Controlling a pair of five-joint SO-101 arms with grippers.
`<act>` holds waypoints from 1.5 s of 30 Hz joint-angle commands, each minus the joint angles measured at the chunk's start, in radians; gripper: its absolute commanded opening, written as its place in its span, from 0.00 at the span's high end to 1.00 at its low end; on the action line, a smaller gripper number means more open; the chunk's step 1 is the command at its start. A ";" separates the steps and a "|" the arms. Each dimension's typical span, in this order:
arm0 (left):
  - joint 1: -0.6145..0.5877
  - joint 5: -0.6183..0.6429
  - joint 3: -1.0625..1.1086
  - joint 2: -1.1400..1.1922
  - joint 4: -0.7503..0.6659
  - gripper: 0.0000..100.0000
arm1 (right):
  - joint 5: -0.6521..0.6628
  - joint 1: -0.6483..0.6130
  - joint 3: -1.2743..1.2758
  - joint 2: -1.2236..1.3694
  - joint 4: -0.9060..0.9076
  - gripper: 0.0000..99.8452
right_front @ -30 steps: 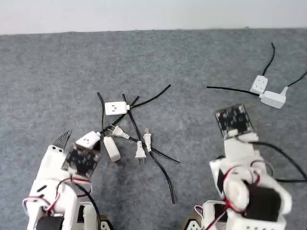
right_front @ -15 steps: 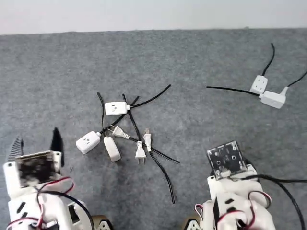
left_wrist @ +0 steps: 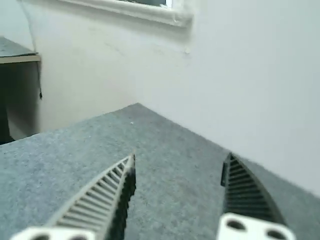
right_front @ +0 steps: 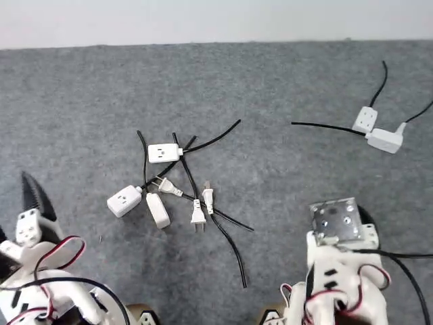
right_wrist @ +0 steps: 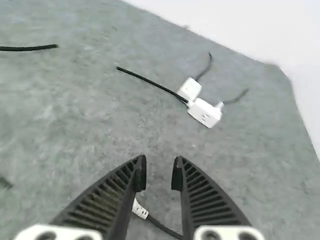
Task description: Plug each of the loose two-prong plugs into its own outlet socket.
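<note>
The grey carpeted table [right_front: 284, 88] spreads out wide from where I stand. The left arm [right_front: 40, 284] sits at about 7 o'clock on it, and the right arm [right_front: 335, 271] is at about 5 o'clock.

The left gripper [left_wrist: 181, 160] is raised toward the white wall. Its ribbed fingers are spread wide and hold nothing. The right gripper [right_wrist: 159, 167] looks down over the carpet. Its fingers are nearly together with a narrow slit between them, and it also holds nothing.

Just toward 9 o'clock from the table's centre lies a tangle of black cords [right_front: 230, 244].
- **Sockets:** The upper socket [right_front: 163, 153] lies face up at the 12 o'clock side of the tangle. The lower socket [right_front: 124, 201] is at its 8 o'clock side. A white block [right_front: 157, 210] lies on its side just beside the lower socket.
- **Plugs:** Three loose two-prong plugs lie unplugged among the cords. The first plug [right_front: 167, 186] is nearest the lower socket. The second plug [right_front: 208, 196] and the third plug [right_front: 197, 215] lie close together toward 4 o'clock from the first.

Well apart, at about 2 o'clock on the table, a square socket [right_front: 365, 119] lies just beside another white block, the far block [right_front: 385, 140], each with a black cord.
</note>
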 commanded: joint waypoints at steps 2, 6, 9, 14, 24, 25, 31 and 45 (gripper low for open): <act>0.017 0.014 -0.010 -0.017 -0.064 0.73 | -0.133 0.048 0.097 0.007 -0.120 0.89; 0.173 -0.146 -0.010 -0.011 -0.041 0.73 | -0.222 0.041 0.133 0.008 -0.176 0.89; 0.344 -0.269 -0.010 -0.011 0.018 0.73 | -0.265 -0.031 0.141 0.008 -0.163 0.89; 0.640 -0.400 0.005 -0.011 0.120 0.73 | -0.264 -0.189 0.216 0.008 -0.162 0.89; 0.755 -0.499 0.128 -0.008 0.203 0.73 | -0.262 -0.331 0.242 0.053 -0.147 0.76; 0.753 -0.499 0.137 -0.006 0.203 0.73 | -0.262 -0.346 0.242 0.082 -0.151 0.74; 0.750 -0.499 0.147 0.230 0.091 0.73 | -0.272 -0.398 0.164 0.354 -0.171 0.74; 0.640 -0.425 0.036 0.905 -0.196 0.73 | -0.264 -0.618 0.089 0.858 -0.450 0.73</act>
